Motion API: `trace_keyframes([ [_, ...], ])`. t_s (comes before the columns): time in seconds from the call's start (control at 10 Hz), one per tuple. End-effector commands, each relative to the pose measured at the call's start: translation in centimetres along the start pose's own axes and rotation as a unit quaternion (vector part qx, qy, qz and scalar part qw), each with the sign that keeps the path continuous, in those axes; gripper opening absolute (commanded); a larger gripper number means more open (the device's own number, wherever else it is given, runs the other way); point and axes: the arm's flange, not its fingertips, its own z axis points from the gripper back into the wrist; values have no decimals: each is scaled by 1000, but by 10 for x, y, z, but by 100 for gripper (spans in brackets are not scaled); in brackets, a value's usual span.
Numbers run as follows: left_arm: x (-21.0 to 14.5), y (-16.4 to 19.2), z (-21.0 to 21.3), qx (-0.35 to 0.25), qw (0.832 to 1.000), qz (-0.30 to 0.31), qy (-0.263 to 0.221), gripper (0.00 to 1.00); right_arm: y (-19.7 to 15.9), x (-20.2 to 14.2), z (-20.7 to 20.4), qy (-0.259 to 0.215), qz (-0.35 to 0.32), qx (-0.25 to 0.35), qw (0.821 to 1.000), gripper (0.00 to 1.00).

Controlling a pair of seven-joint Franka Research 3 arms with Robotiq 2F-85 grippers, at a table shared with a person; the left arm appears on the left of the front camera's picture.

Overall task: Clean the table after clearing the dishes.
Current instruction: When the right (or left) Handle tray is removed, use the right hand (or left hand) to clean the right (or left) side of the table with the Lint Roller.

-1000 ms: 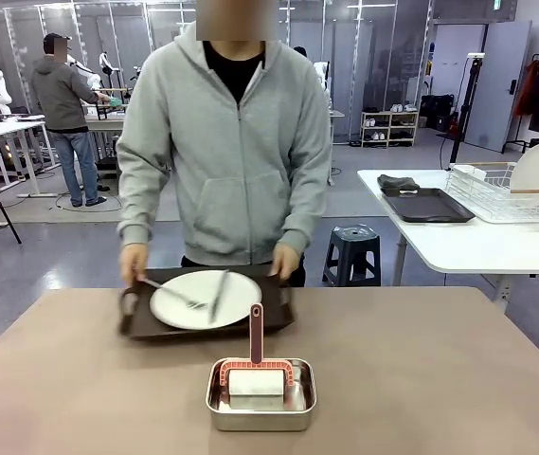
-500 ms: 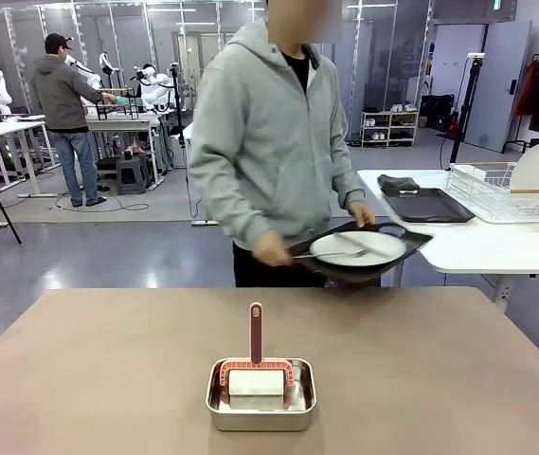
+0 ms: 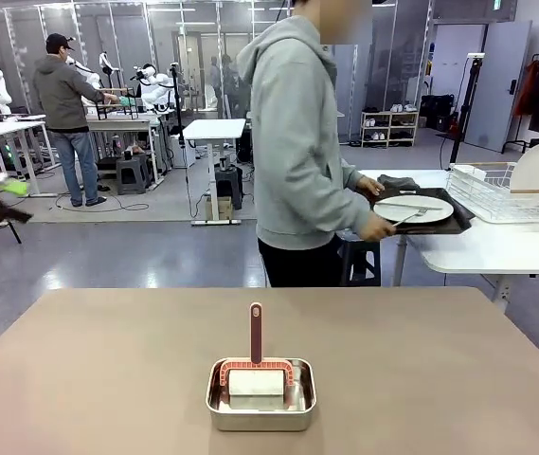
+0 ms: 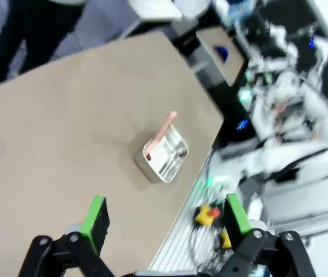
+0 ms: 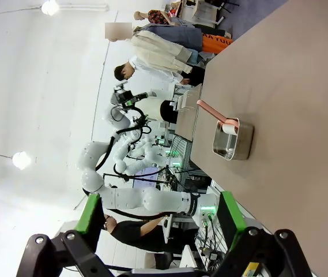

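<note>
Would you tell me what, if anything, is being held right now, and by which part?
The person's hands grip the dark tray with the plate by its rim; the left gripper and right gripper are open and empty.

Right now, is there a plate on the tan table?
No, the tan table carries a steel pan, while the person holds the plate on its tray at the white table.

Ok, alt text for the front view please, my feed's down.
A person in a grey hoodie stands beyond the tan table, turned to a white side table and holding a dark tray with a white plate and cutlery over it. On the tan table sits a steel pan holding a pink-handled cleaning tool.
</note>
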Motion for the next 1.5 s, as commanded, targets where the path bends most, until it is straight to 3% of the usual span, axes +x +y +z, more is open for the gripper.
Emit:
trace_keyframes([
  [0.0, 38, -35, -45, 62, 989, -98, 94, 100, 4, -1, 1, 0, -2, 0, 1000, 100],
  [0.1, 66, -64, -88, 93, 972, -151, 157, 100, 4, -1, 1, 0, -2, 0, 1000, 100],
  [0.3, 92, -97, -162, 90, 937, -220, 257, 100, 4, -1, 1, 0, -2, 0, 1000, 100],
  [0.5, 82, -114, -235, 88, 898, -259, 345, 100, 4, -1, 1, 0, -2, 0, 1000, 100],
  [0.7, 62, -112, -285, 108, 868, -277, 397, 100, 4, -1, 1, 0, -2, 0, 1000, 100],
  [0.9, 50, -110, -309, 89, 850, -298, 425, 100, 4, -1, 1, 0, -2, 0, 1000, 100],
  [1.0, 50, -108, -308, 68, 859, -300, 409, 100, 4, -1, 1, 0, -2, 0, 1000, 100],
  [1.4, 54, -112, -314, 78, 858, -282, 422, 100, 4, -1, 1, 0, -2, 0, 1000, 100],
])
